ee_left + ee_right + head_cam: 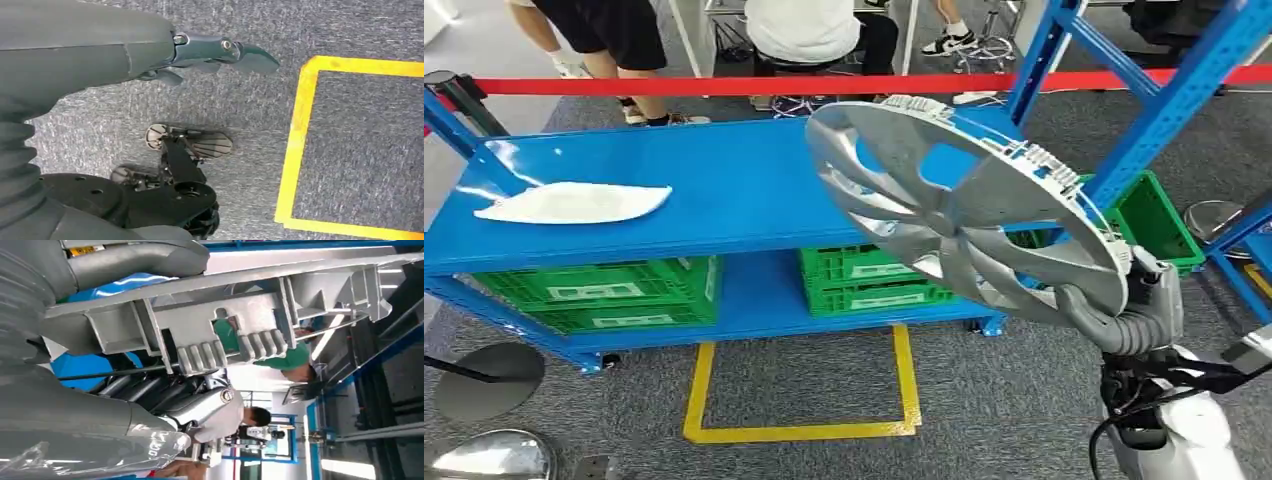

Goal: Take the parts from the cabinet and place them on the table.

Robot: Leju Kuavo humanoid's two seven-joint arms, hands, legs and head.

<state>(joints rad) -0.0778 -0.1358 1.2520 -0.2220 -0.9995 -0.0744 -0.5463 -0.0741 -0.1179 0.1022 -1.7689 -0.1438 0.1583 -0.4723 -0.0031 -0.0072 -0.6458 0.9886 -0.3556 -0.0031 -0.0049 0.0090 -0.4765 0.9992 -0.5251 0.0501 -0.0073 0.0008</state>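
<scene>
A white part (574, 203) is already laid on the blue worktop (724, 190), well to the left of the right hand. The left hand (220, 52) is hung over the carpet, fingers apart, nothing held. A silver wheel cover (964, 215) is gripped at its rim by the right hand (1124, 320), raised above the worktop, not yet set down.
</scene>
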